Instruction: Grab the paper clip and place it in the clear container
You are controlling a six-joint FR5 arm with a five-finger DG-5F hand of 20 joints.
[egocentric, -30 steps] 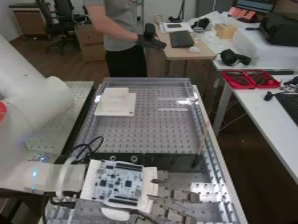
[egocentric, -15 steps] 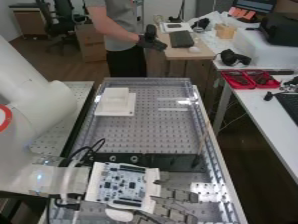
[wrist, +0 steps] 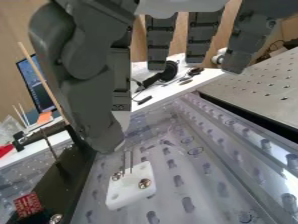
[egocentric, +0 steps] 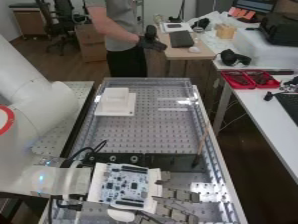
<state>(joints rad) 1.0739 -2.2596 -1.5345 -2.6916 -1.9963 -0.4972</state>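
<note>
Running lengthwise along the bench, the clear-walled container (egocentric: 149, 79), with the hand (egocentric: 181, 194) loosely extended, fingers apart.

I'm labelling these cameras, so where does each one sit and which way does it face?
High view: fixed above the bench's near end, slanting down along the perforated metal bench top; the white jointed arm and dark grey hand show.
Wrist view: on the arm's wrist, looking past the hand's fingers toward a small white block bearing a metal screw.
Shared: the hand and bench top.
</note>
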